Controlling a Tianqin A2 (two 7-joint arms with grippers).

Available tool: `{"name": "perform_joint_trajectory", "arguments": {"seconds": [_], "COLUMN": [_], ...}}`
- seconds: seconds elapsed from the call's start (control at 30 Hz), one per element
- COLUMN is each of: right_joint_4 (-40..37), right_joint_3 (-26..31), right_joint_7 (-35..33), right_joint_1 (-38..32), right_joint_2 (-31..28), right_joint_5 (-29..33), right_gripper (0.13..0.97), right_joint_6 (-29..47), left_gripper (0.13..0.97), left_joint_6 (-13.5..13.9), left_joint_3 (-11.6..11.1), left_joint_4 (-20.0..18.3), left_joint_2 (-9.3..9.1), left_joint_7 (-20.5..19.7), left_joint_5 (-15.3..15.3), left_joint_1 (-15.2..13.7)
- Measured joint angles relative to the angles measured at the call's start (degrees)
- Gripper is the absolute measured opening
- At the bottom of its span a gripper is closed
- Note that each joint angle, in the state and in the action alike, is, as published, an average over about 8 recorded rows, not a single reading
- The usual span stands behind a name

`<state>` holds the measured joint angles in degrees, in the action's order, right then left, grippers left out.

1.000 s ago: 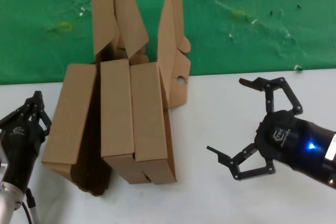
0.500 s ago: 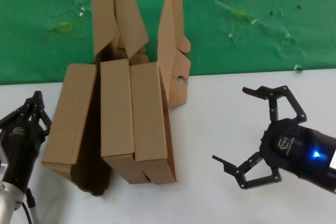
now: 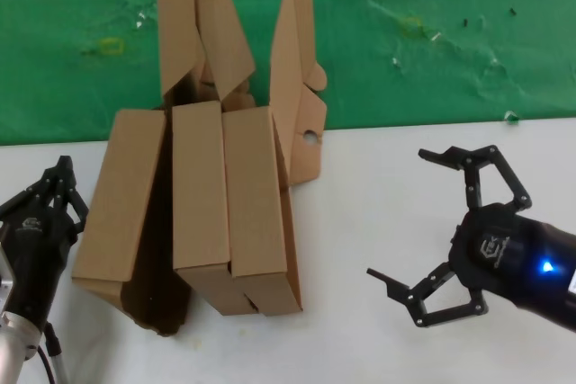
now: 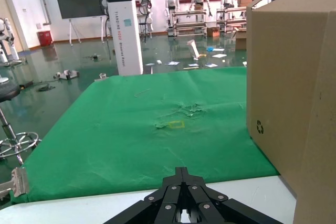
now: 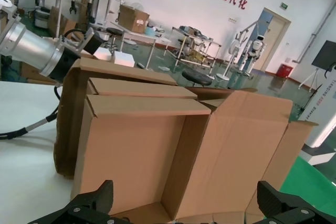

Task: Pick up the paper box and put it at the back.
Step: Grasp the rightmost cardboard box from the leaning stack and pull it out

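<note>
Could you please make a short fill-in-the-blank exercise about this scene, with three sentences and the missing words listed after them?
1. The right gripper hovers over the white tabletop with its fingers ____.
2. The left gripper, beside the cardboard boxes, has its fingers ____.
3. Behind the white tabletop lies a wrinkled cloth whose colour is ____.

Missing words: open; shut; green

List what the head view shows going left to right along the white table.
Left end effector → leaning paper box → two paper boxes standing side by side → raised flap with a round hole → bare white table → open right end effector.
</note>
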<state>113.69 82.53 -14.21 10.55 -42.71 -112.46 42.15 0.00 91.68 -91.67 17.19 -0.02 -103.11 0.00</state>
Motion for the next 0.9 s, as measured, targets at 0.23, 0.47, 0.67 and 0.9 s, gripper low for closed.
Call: {"name": "perform_joint_trajectory", "arguments": {"seconds": [0.23,0.47,0.67,0.9], "right_joint_4": [1.64,2.15,1.0,0.58], "right_joint_3": [0.33,2.6,6.87,12.54], "right_joint_7": [0.4,0.71,1.34,3.17], "right_joint_1": [1.15,0.33,-2.27,-4.65], "right_joint_2": [0.1,0.43,0.53,-0.2], "right_joint_5": [0.91,1.89,3.6,7.41], "right_gripper": [0.965,0.965,0.965,0.965], "right_joint_6": [-1.17,-1.7,-1.51,-1.59], "left_gripper": [0.143,0.143,0.143,0.143], "left_joint_6": [0.0,0.0,0.0,0.0], "left_joint_3": [0.0,0.0,0.0,0.0], "left_joint_4": [0.0,0.0,0.0,0.0], "left_joint_2": [0.0,0.0,0.0,0.0], "left_joint_7": [0.0,0.0,0.0,0.0], "left_joint_5": [0.0,0.0,0.0,0.0], "left_joint_1": [0.0,0.0,0.0,0.0]}}
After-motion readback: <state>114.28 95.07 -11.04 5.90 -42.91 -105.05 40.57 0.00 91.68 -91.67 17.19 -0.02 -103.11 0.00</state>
